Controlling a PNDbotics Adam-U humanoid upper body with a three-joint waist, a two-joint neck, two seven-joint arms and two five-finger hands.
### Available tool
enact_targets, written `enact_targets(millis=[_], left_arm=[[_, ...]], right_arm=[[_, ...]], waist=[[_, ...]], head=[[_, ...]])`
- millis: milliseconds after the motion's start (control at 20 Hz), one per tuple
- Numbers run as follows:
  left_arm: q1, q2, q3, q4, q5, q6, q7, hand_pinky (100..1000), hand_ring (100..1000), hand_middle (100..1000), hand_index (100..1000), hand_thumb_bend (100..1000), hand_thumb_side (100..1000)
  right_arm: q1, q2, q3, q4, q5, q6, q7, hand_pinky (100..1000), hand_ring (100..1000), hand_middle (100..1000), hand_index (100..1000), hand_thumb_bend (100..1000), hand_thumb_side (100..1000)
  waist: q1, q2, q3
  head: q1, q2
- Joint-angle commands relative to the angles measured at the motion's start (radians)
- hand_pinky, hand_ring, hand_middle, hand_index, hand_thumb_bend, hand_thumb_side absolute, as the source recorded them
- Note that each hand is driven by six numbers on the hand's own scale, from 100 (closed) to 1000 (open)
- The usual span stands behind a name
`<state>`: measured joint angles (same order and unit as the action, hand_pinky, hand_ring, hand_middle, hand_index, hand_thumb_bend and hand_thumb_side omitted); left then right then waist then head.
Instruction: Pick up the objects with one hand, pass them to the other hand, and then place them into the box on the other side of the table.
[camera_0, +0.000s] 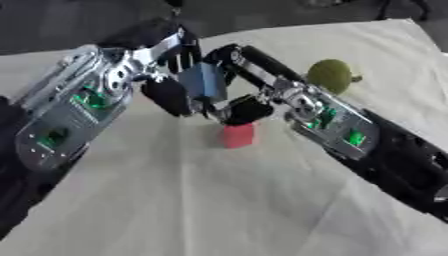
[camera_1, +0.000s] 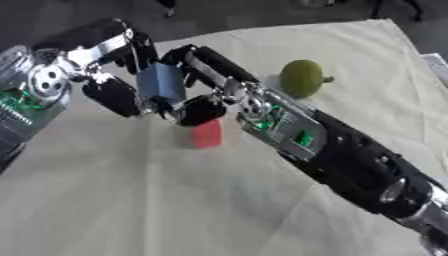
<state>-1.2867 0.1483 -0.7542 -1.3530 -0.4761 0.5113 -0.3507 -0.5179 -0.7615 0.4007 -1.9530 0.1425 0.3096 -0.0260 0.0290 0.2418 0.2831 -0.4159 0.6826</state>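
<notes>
your left robot hand (camera_0: 171, 75) and right robot hand (camera_0: 241, 65) meet above the worktop (camera_0: 219, 200), fingers of both curled round the blue block (camera_0: 203, 81) held between them. if one lets go before the other has it, the block could drop onto the red cube (camera_0: 238, 135) lying just below. the green fruit (camera_1: 302, 77) sits beyond your right arm. the right eye view shows that forearm down to the wrist; no box appears in either view.

No legible text or labels.
</notes>
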Motion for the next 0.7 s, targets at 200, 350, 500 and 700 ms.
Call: enact_targets(millis=[200,350,500,700], left_arm=[[-0.016,0.002,0.012,0.016,-0.025,0.008,0.009,678,527,394,469,256,100],[-0.017,0.002,0.012,0.011,-0.037,0.013,0.003,671,520,379,461,298,100],[-0.018,0.003,0.011,0.006,-0.053,0.017,-0.008,664,508,359,450,345,100],[-0.018,0.003,0.012,0.003,-0.075,0.024,-0.023,655,498,345,439,383,100]], right_arm=[[-0.014,0.002,0.006,-0.047,0.048,-0.07,0.032,702,741,637,787,390,100],[-0.013,0.001,0.004,-0.047,0.079,-0.088,0.047,719,771,692,839,456,100],[-0.011,0.002,0.004,-0.047,0.108,-0.103,0.064,731,794,724,871,505,100],[-0.008,0.003,0.004,-0.047,0.121,-0.101,0.071,730,791,721,868,500,100]], waist=[[0.003,-0.009,-0.002],[0.002,-0.01,-0.002],[0.001,-0.011,-0.001],[0.0,-0.011,0.001]], head=[[0.003,-0.013],[0.001,-0.012],[0.001,-0.011],[0.0,-0.012]])
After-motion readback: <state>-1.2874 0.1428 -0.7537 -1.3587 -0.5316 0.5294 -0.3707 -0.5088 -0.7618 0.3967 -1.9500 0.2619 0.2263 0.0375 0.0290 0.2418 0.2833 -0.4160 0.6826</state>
